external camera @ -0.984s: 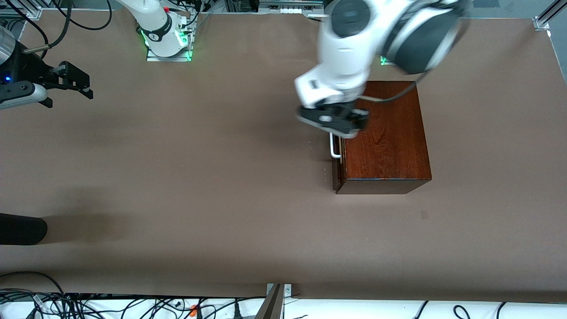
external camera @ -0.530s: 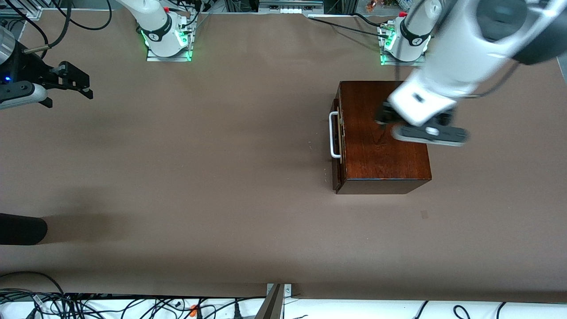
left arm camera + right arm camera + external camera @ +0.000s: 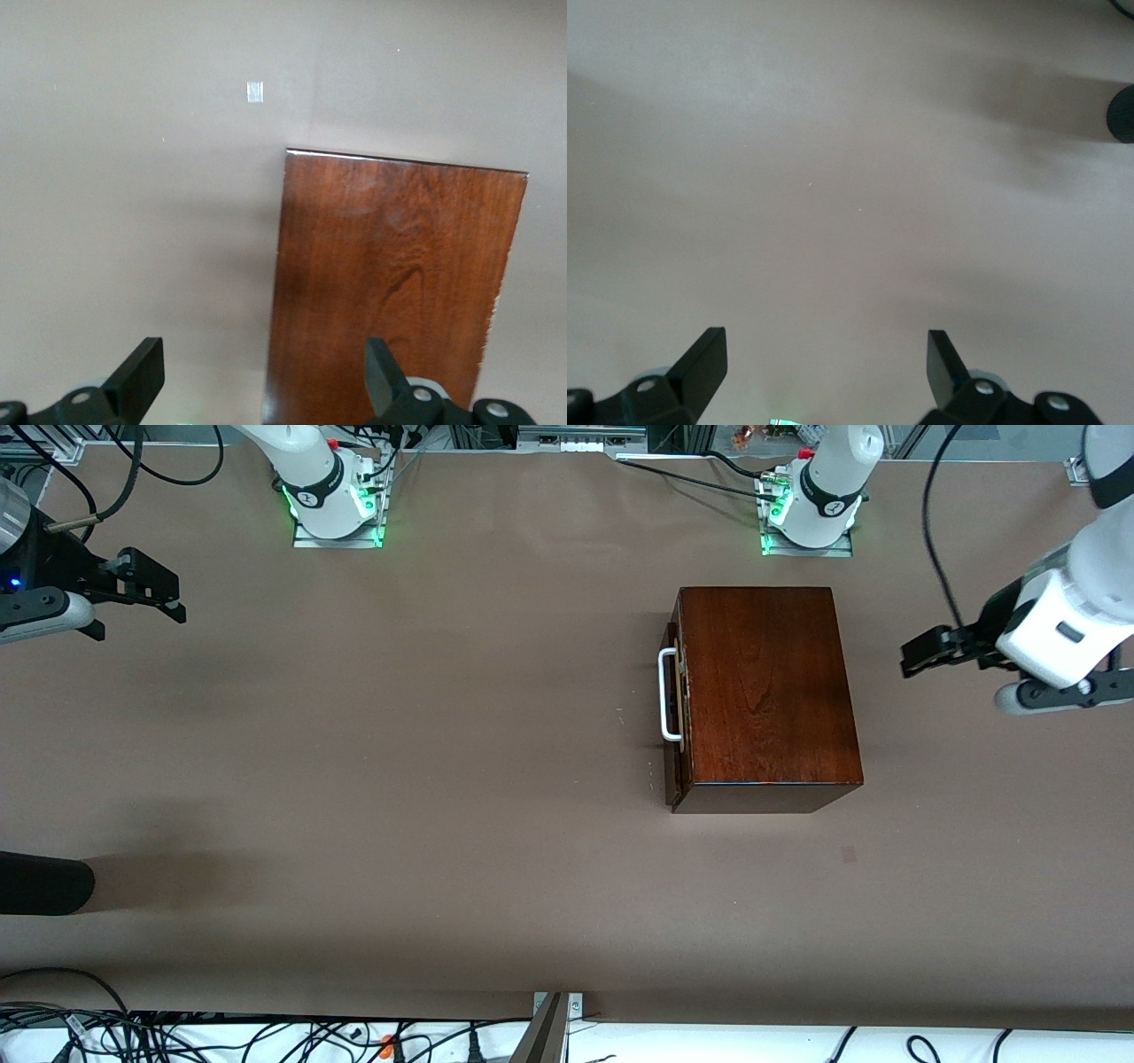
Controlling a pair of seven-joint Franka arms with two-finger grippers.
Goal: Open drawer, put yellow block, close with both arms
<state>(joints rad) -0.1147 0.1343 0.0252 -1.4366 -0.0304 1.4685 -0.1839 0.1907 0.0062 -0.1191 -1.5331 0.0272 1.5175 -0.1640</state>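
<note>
The dark reddish-brown box (image 3: 766, 691) stands on the table, and its drawer (image 3: 675, 700) is pushed in, dark front flush, white loop handle (image 3: 667, 695) facing the right arm's end. The yellow block is out of view. My left gripper (image 3: 937, 654) hangs open over bare table beside the box, toward the left arm's end. In the left wrist view the box top (image 3: 390, 292) lies below the wide-apart, empty left gripper (image 3: 261, 376). My right gripper (image 3: 152, 592) waits open over the table's right-arm end, and the right wrist view has only bare table under the right gripper (image 3: 824, 367).
A black rounded object (image 3: 42, 882) juts in at the table's edge at the right arm's end, also seen in the right wrist view (image 3: 1122, 113). A small pale mark (image 3: 849, 855) lies on the brown mat nearer the front camera than the box. Cables run along the table's borders.
The left arm swung away from the drawer's handle, passed over the box top and now hangs toward the left arm's end. The right arm has not moved.
</note>
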